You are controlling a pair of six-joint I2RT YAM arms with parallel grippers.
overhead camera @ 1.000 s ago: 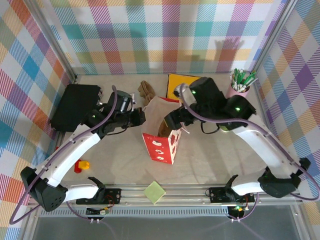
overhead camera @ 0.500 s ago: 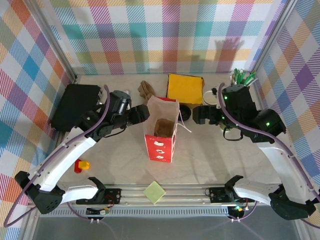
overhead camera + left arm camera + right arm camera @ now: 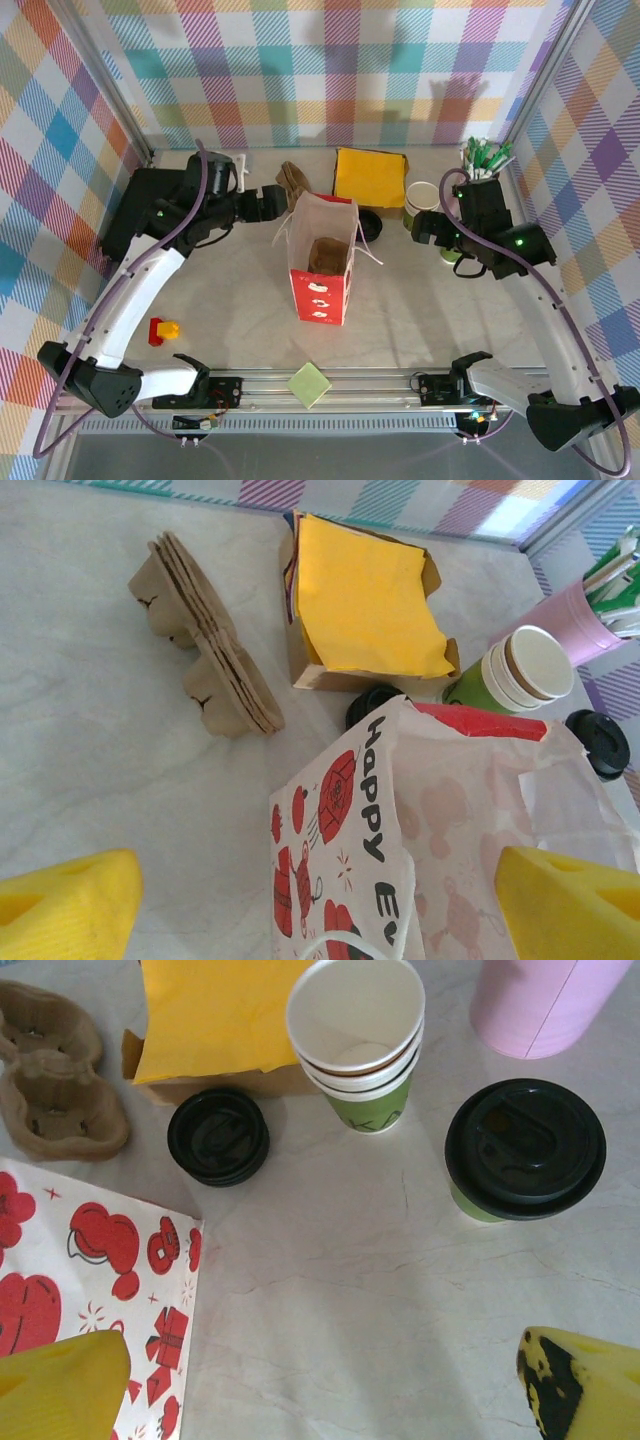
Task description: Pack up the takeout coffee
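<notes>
I read the takeout coffee (image 3: 525, 1150) standing lidded on the table, right of the red bag (image 3: 322, 265), not yet packed. Right gripper (image 3: 320, 1390) is open near it; left gripper (image 3: 320, 910) is open, empty. Pickup and bagging remain.

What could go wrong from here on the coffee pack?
1. The lidded green cup stands close to the lidless cup stack and the pink cup; the open right gripper may knock a neighbour or take the wrong cup.
2. The red bag stands free, the open left gripper near it, not gripping; it may tip during loading.
3. Inside it lies something brown; the cup might land tilted.
</notes>
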